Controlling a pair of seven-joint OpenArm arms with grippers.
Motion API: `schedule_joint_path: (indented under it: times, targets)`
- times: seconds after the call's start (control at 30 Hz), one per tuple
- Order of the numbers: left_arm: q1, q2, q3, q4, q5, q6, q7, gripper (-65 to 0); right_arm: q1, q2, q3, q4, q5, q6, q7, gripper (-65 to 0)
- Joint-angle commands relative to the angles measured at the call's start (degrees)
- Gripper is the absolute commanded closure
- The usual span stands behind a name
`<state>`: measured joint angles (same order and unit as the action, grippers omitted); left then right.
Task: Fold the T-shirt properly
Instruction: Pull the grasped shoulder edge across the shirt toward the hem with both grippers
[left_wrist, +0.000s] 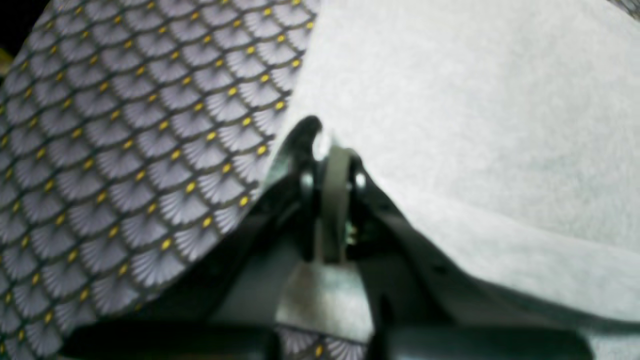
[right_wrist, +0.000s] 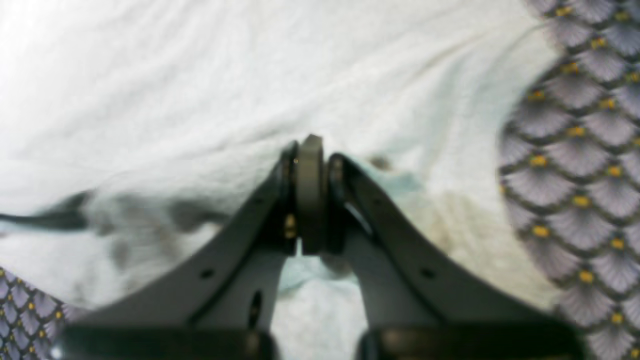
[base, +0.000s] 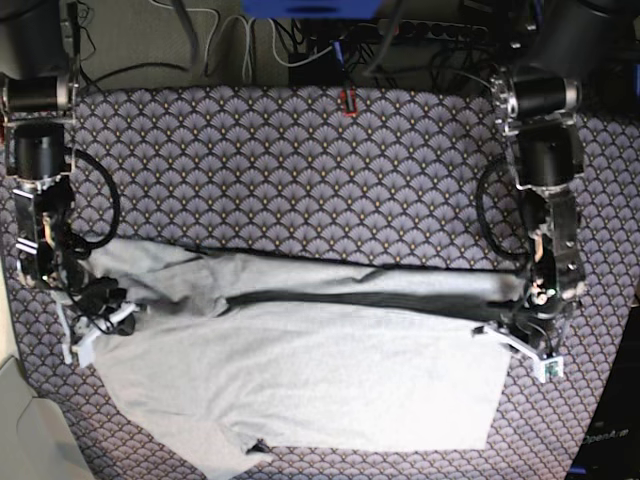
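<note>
The light grey T-shirt (base: 320, 370) lies spread across the table's front half, with a raised fold running taut from one gripper to the other. At the shirt's right edge in the base view, my left gripper (base: 520, 325) is shut on the T-shirt. In its wrist view the cloth (left_wrist: 475, 125) drapes up from the closed tips of the left gripper (left_wrist: 330, 150). My right gripper (base: 100, 300) is shut on the shirt's left edge. Its wrist view shows the right gripper (right_wrist: 310, 145) pinched into wrinkled fabric (right_wrist: 200, 90), with blurred dark marks to the left.
The purple-grey fan-patterned tablecloth (base: 300, 170) covers the table and shows beside the shirt in both wrist views (left_wrist: 125, 150) (right_wrist: 575, 175). Cables (base: 230, 40) and equipment lie past the back edge. A small red object (base: 348, 101) sits at the back middle.
</note>
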<state>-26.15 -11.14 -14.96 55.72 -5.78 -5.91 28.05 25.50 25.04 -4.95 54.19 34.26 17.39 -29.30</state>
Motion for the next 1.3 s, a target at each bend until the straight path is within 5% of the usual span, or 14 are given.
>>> schedule_joint_path:
  times: [0.0, 0.6, 0.7, 0.97, 1.27]
  targets:
    - [-1.85, -1.22, 0.5, 0.06, -0.15, -0.11, -2.16, -0.6, 1.71, 1.2, 0.42, 0.62, -0.11, 0.68, 1.65, 0.0]
    - [-3.69, -1.74, 1.73, -1.97, -0.24, -0.02, -3.92, -1.1, 4.09, 1.2, -1.95, 0.36, -0.19, 0.68, 1.74, 0.0]
    - [-3.69, -1.74, 1.73, -1.7, -0.42, -0.02, -3.92, -7.4, 4.09, 1.2, -1.6, 0.36, -0.19, 0.68, 1.65, -4.2]
    - [-3.61, -1.74, 1.73, -1.61, -0.5, -0.11, -3.92, -37.6, 4.88, 1.2, -1.51, 0.36, -0.19, 0.68, 1.74, -29.0]
    - [1.93, -1.74, 1.55, 2.69, -0.68, -0.11, -3.75, -42.2, 1.62, 2.79, 3.41, 0.53, -0.19, 0.68, 1.3, -31.9]
